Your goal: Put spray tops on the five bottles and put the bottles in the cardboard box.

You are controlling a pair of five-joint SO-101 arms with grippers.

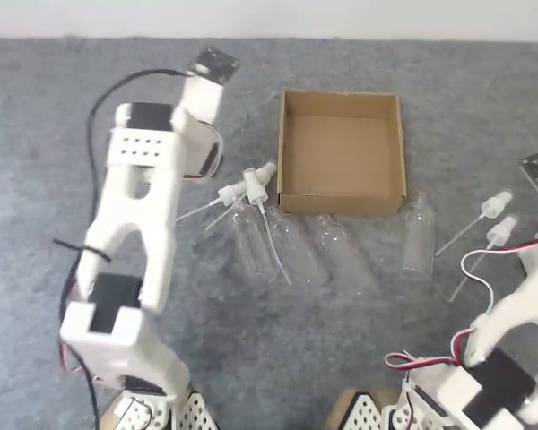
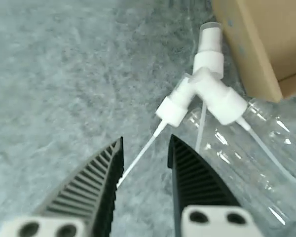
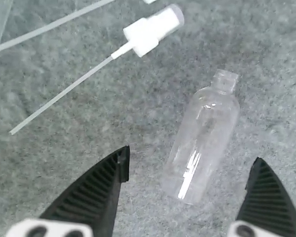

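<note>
High view: the empty cardboard box (image 1: 341, 204) sits toward twelve o'clock on the surface (image 1: 54, 107). Uncapped bottles (image 1: 291, 242) lie at its six o'clock side, and spray tops (image 1: 251, 184) at nine and three.

Left wrist view: my left end effector (image 2: 146, 139) is spread, straddling a spray top (image 2: 176, 106) tube. I judge the step is picking up this top, so next I pinch it.

Right wrist view: my right end effector (image 3: 191, 157) gapes wide around a bottle (image 3: 203, 133). No writing is legible.

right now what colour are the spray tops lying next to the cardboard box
The spray tops are plain white, clearest in the left wrist view.
</note>
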